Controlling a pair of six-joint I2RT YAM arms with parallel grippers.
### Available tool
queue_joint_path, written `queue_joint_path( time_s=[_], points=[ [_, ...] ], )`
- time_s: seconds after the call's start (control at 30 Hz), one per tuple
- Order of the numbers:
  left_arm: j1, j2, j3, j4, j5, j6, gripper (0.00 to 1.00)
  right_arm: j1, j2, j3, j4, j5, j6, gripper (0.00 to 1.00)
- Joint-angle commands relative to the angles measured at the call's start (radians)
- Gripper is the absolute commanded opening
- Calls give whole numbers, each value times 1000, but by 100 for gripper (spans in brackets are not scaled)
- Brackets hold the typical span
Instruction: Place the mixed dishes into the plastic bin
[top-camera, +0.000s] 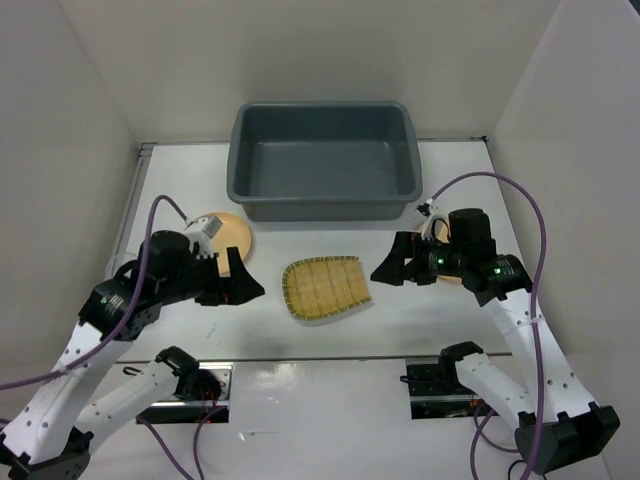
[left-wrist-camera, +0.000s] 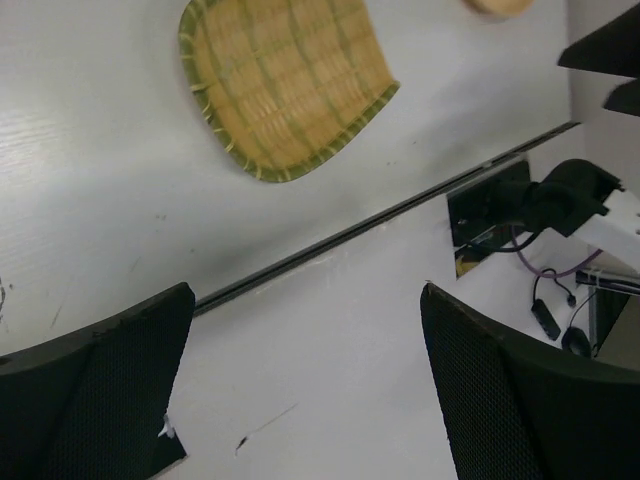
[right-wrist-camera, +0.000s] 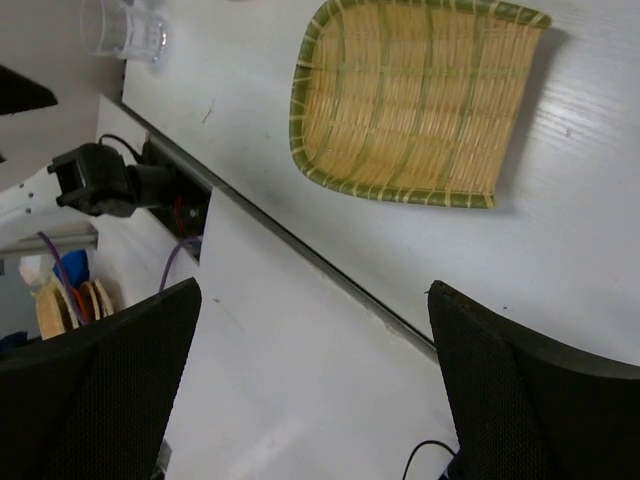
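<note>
The yellow slatted tray (top-camera: 325, 288) lies flat on the table between my two arms; it also shows in the left wrist view (left-wrist-camera: 285, 85) and the right wrist view (right-wrist-camera: 420, 100). The dark grey plastic bin (top-camera: 325, 165) stands behind it with nothing inside. One orange-yellow plate (top-camera: 232, 232) lies at the left, partly hidden by my left arm. Only a sliver of a second plate (top-camera: 451, 281) shows under my right wrist. My left gripper (top-camera: 245, 285) hovers left of the tray, open and holding nothing (left-wrist-camera: 305, 380). My right gripper (top-camera: 385, 270) hovers right of it, also open and holding nothing (right-wrist-camera: 310, 390).
White walls close the table on the left, back and right. A dark seam (top-camera: 320, 358) runs across the near table edge, with the arm bases (top-camera: 190, 378) and purple cables below it. A clear glass-like object (right-wrist-camera: 125, 30) shows at the top left of the right wrist view.
</note>
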Motion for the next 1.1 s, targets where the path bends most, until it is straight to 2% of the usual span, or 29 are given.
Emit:
queue_joint_path(
  time_s=[0.0,0.1,0.13,0.23,0.3,0.33,0.4,0.47,0.53,0.6,0.73,0.83,0.97,1.03,1.07],
  points=[
    [5,53,25,-63,-22,42,100,8,-41,-25,93,-92,-26,98],
    [5,100,4,-128,-22,1,100,8,-41,-73,121,-160,-50,98],
    [5,100,4,-153,-40,-14,100,8,-41,-108,162,-236,-50,98],
    [-6,87,30,-201,-104,-95,100,117,-41,-160,257,-272,-9,98],
    [-6,73,30,-210,-117,-122,100,177,-41,-171,269,-263,-9,98],
    [-6,73,30,-211,-129,-133,100,197,-41,-171,253,-188,-9,98],
    [-6,62,-13,-160,-76,-157,100,226,-29,-171,253,-174,-9,98],
    [-6,4,-95,8,52,-209,100,226,22,-171,241,-181,0,98],
    [-6,-59,-226,195,95,-241,100,226,74,-171,241,-191,10,98],
    [-15,-52,-260,245,63,-214,100,226,85,-147,226,-148,42,98],
    [-26,31,-124,236,-44,-15,100,226,45,-48,184,2,82,98],
    [-26,57,-93,251,-72,66,100,226,-10,-24,184,70,108,98],
    [-26,79,-132,360,-34,107,100,226,-32,-37,184,79,138,98],
    [-26,61,-132,360,-61,107,100,226,-53,-47,175,107,138,98],
    [-26,41,-117,351,-122,107,100,226,-53,-47,151,148,129,98]
  ],
)
